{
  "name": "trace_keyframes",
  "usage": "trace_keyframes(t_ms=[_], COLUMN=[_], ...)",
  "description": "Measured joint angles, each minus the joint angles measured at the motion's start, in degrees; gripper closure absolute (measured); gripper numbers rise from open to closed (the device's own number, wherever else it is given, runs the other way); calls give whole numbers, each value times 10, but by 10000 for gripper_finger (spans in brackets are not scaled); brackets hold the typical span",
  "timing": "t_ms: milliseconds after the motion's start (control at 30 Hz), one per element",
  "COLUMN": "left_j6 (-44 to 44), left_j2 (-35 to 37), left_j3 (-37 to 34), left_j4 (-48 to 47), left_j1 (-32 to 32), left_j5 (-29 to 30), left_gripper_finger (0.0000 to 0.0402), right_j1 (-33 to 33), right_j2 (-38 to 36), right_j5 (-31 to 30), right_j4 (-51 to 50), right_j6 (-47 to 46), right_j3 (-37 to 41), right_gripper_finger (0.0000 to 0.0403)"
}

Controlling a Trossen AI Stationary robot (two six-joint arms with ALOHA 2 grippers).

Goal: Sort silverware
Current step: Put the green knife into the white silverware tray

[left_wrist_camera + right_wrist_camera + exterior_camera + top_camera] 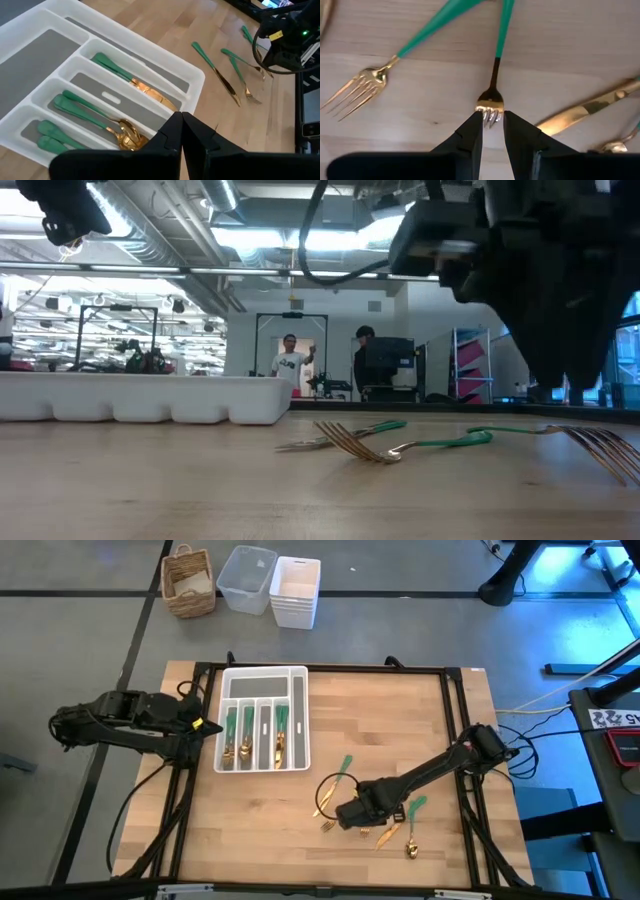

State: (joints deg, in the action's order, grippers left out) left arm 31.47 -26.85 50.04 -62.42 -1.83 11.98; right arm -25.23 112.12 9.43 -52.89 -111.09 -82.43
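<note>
1. Hovering low over the loose silverware at about five o'clock on the table (260,840), the right gripper (493,122) is setting its fingers narrowly apart above a small fork (494,80); the tines are lying on the table below the fingertips (472,131).
2. Running straight away from the gripper, toward twelve o'clock in the right wrist view, the fork's green handle is lying in line with the fingers rather than across them, so the jaws are set to close across the narrow head.
3. Lying at about ten o'clock from it is a second fork (355,92), and at three o'clock a knife (585,107); both are apart from the fingers.
4. Waiting at nine o'clock beside the white tray (300,710), the left gripper (181,125) is keeping its fingers pressed together and empty, well apart from the loose pieces.
5. Resting already in the tray's slots are several sorted pieces (90,107), so the right arm is plainly the nearer one for this pick.
</note>
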Motion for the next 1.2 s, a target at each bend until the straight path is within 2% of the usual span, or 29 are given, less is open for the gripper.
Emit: trace_keyframes(t_ms=[233, 433, 1033, 1200], left_j6=[0, 1, -4, -4], left_j2=[0, 0, 0, 0], left_j3=[0, 0, 0, 0], left_j4=[0, -1, -5, -6], left_j1=[0, 0, 0, 0], left_j5=[0, 0, 0, 0], left_gripper_finger=[401, 401, 401, 401], right_j1=[2, 1, 1, 1], right_j2=[11, 13, 48, 47], right_j5=[-58, -58, -54, -49], right_j4=[19, -20, -4, 21], right_j6=[-2, -15, -12, -2], right_j3=[0, 0, 8, 26], right_gripper_finger=[322, 322, 322, 353])
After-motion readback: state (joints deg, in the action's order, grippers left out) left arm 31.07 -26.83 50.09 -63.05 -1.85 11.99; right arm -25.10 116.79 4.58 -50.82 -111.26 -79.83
